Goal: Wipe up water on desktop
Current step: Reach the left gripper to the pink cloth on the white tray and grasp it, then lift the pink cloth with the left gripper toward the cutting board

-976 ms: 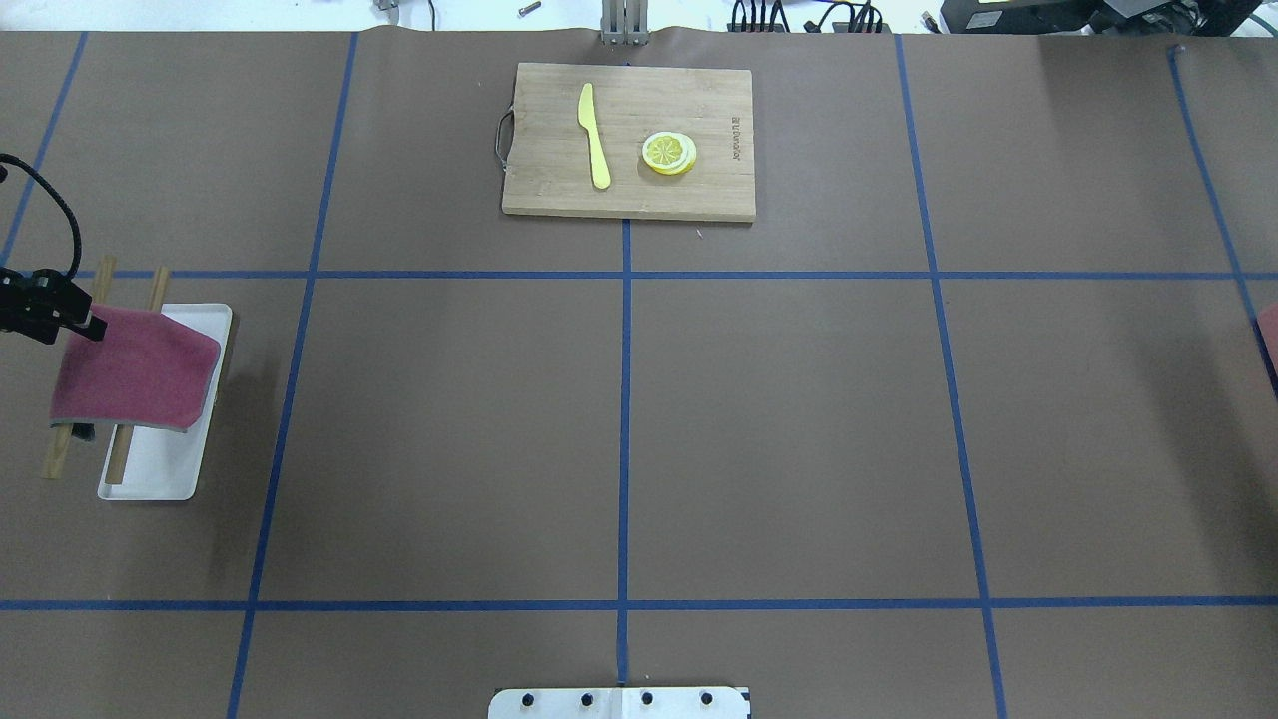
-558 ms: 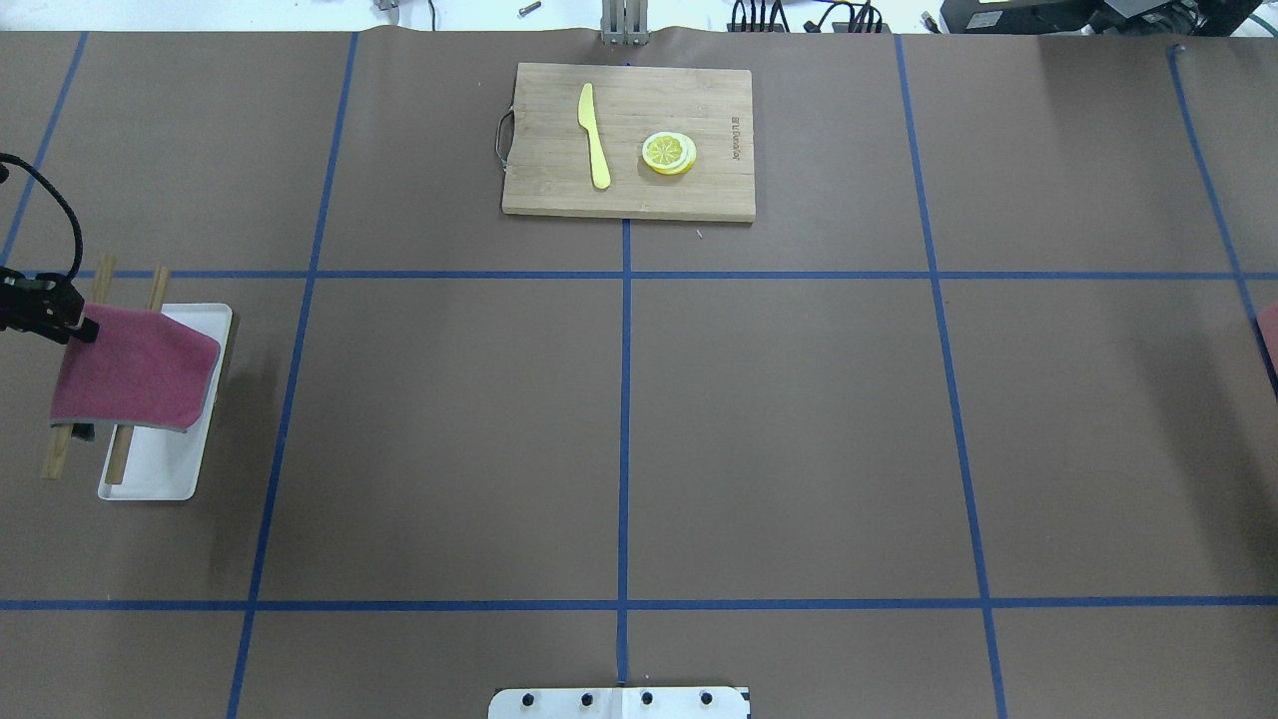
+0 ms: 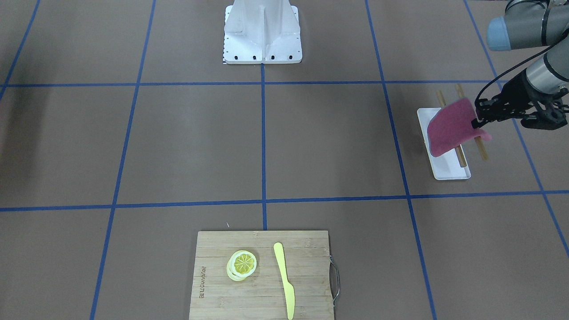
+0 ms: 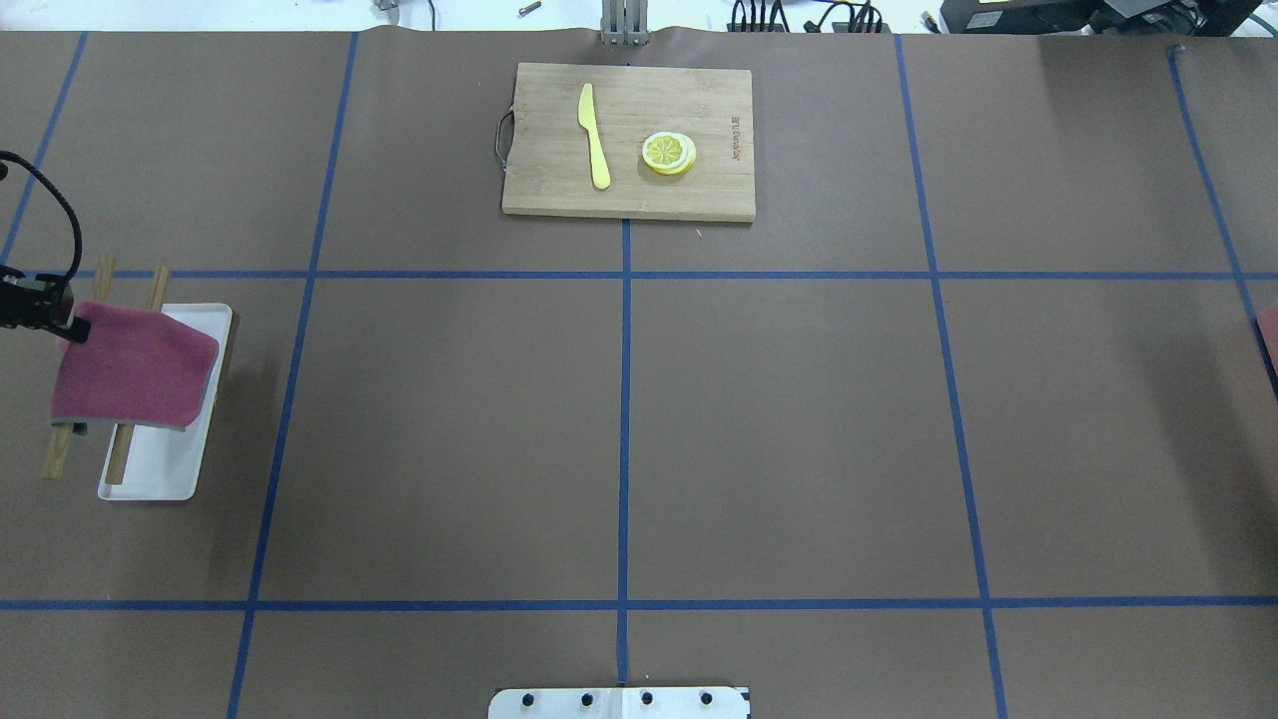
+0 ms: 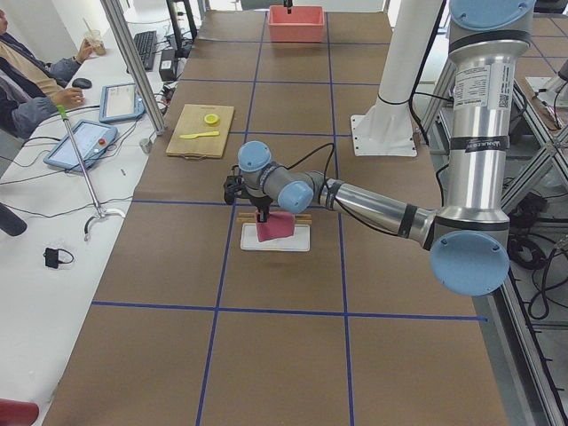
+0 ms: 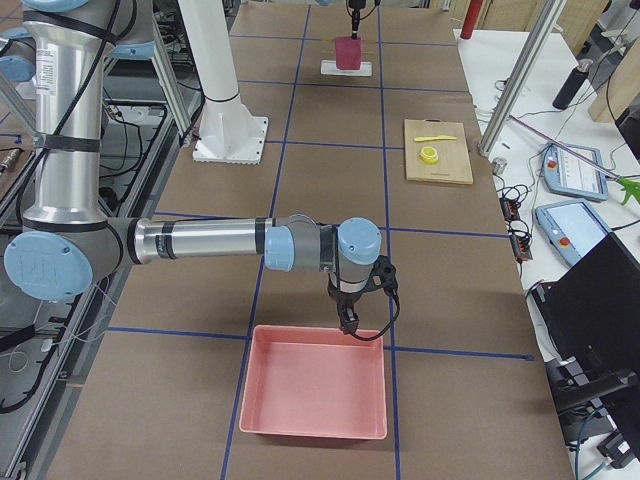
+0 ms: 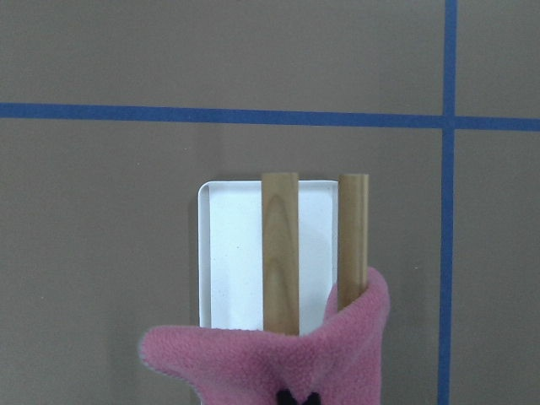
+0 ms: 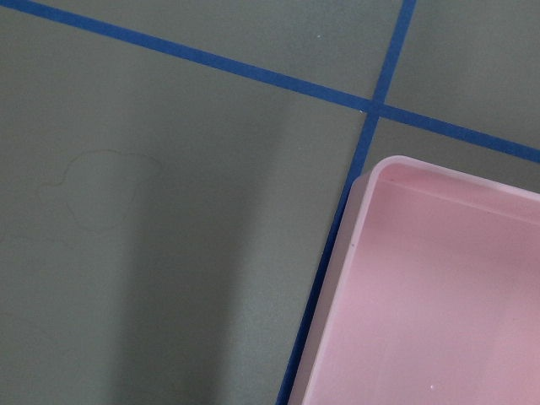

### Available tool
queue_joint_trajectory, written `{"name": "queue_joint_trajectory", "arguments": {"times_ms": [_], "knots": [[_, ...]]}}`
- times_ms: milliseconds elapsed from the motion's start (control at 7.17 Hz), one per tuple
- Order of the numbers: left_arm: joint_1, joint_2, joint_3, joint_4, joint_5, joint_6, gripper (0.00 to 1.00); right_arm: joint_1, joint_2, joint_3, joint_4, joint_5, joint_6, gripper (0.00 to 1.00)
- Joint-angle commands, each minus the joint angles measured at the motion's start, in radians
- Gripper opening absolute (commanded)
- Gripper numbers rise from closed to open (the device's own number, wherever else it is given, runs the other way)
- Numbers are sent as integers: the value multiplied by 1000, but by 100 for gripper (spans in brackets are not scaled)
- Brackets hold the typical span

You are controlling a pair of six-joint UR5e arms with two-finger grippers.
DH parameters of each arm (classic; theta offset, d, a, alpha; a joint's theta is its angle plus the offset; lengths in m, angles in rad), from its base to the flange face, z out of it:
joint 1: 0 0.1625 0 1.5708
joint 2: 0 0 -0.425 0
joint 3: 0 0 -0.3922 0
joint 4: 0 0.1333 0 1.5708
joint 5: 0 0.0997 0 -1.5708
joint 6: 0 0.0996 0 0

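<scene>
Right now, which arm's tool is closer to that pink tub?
Right. The right tool hangs right by the pink tub's rim; the left tool is at the table's opposite end, gripping a red cloth over the white tray.

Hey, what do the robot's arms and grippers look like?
Both the left arm and right arm are silver tubes with light-blue joint caps. The left gripper and right gripper are black; a black cable loops to the left one.
</scene>
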Motion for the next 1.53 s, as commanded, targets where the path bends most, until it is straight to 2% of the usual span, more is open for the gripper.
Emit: {"name": "queue_joint_trajectory", "arguments": {"times_ms": [0,279,558,697,1115,1255,1394], "knots": [[-13,-3,-75,8,-80,-3,0,-1,5,35,-1,3,12,100],[-10,-130,-78,9,-93,-134,0,-4,16,83,-1,24,28,100],[29,-346,-71,59,-93,-368,0,-36,21,161,0,92,59,100],[101,-482,-51,121,-82,-490,0,-81,37,222,0,97,109,100],[201,-721,58,126,11,-739,0,-225,174,322,2,97,315,100],[262,-825,117,124,89,-856,0,-291,245,354,12,65,361,100],[327,-921,185,124,175,-943,0,-373,296,374,67,26,527,100]]}}
